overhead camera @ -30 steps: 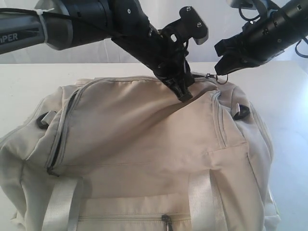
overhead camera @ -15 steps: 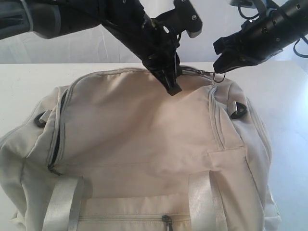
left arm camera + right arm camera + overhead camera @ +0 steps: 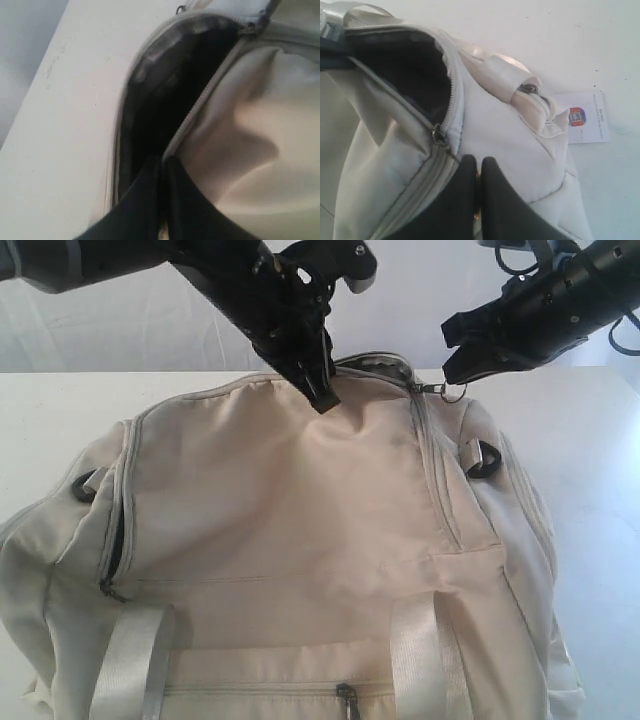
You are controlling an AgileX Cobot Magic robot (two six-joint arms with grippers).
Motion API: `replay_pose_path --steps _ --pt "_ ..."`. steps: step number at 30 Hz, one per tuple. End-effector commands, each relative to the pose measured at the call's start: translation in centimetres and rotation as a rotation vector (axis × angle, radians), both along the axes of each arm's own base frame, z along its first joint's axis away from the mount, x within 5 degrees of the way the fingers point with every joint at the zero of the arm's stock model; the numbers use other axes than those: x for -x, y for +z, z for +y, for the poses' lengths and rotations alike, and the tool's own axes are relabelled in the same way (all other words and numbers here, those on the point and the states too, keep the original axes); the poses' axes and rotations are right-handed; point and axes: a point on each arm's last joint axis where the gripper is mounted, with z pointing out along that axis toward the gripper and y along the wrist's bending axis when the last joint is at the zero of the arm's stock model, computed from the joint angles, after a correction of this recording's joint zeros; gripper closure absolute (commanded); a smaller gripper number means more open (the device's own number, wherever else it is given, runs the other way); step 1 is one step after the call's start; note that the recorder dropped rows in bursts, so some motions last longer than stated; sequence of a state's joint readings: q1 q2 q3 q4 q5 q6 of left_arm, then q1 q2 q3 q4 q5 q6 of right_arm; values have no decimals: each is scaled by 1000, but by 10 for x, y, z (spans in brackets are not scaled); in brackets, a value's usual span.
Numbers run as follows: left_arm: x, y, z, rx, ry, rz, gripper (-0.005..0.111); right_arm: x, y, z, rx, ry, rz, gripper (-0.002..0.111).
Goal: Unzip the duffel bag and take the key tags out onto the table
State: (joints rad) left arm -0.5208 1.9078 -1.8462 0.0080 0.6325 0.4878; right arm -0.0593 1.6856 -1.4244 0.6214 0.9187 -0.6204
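The duffel bag lies on the white table, filling most of the exterior view, its top flap facing the camera and its near end cut off by the frame edge.

Left tool: closed on the edge of the bag's top flap at the far seam. The left wrist view shows its two fingers together with the fabric edge pinched between them. The flap appears to be held up so that the mouth gapes and the dark lining is exposed.

Right tool: closed at the far right corner, on or just above the metal ring pull. The right wrist view shows its fingers together, with a glint of metal between them. Judged purpose: to hold the zipper under tension while the other arm keeps the opening spread.

A white printed card lies on the table beside the bag's end.

Not verifiable:
- The key tags are not visible in any view; the interior reads as plain shadow.
- How far the zipper runs open around the flap.
- Whether the ring is firmly gripped.
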Motion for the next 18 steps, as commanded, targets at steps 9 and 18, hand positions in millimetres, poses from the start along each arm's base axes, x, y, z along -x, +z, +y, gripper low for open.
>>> replay_pose_path --steps 9,18 --pt "-3 13 22 -18 73 -15 107 25 21 -1 27 62 24 108" --pt "-3 11 28 0 128 37 107 46 25 3 1 96 69 108"
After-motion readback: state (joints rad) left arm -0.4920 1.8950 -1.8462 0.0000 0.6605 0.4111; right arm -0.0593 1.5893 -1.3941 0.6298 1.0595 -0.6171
